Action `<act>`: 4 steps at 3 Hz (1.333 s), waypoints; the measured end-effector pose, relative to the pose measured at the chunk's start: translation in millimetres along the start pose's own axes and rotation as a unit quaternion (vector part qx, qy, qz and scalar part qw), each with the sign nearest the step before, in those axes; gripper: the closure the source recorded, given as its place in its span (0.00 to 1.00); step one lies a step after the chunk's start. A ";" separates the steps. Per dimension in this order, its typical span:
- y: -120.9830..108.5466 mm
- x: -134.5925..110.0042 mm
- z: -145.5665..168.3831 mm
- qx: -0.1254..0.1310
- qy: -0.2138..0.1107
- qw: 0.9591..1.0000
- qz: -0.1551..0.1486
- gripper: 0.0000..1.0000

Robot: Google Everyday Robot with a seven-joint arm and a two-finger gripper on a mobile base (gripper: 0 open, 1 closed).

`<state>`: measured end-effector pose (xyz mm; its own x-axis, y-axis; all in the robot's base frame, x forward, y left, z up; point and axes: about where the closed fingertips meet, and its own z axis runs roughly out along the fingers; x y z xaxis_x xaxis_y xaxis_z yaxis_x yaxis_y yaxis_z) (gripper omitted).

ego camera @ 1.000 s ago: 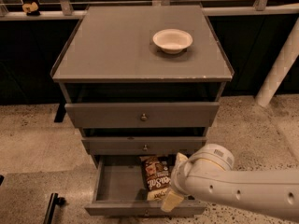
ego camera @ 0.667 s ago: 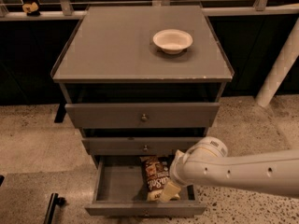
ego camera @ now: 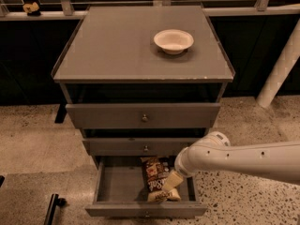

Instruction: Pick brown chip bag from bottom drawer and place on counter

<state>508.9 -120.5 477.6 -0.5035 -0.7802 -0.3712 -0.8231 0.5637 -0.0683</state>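
Note:
The brown chip bag point(ego camera: 153, 174) lies in the open bottom drawer point(ego camera: 117, 185), right of its middle, dark end toward the back and tan end toward the front. My gripper point(ego camera: 165, 190) reaches in from the right on a white arm and is down at the bag's tan front end, touching or over it. The counter point(ego camera: 117, 46) is the flat grey top of the cabinet, above.
A white bowl point(ego camera: 173, 40) stands on the counter's back right. Two shut drawers with round knobs point(ego camera: 145, 118) sit above the open one. A white post point(ego camera: 280, 69) stands right of the cabinet. A black object point(ego camera: 52, 206) lies on the floor at lower left.
My arm has swung toward the back and further into the drawer, so the gripper is now over the bag's front end. The bag has not visibly moved.

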 end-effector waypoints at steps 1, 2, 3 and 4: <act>7.1 1.1 2.9 -0.002 0.005 1.000 -0.005 0.00; 17.2 28.9 9.2 -0.008 0.025 1.000 0.003 0.00; 16.4 44.1 30.8 -0.015 0.018 0.999 0.023 0.00; 13.6 50.3 62.4 -0.026 0.006 0.998 0.050 0.00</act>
<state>488.8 -135.2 400.2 -0.5859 -0.7245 -0.3632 -0.7814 0.6238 0.0161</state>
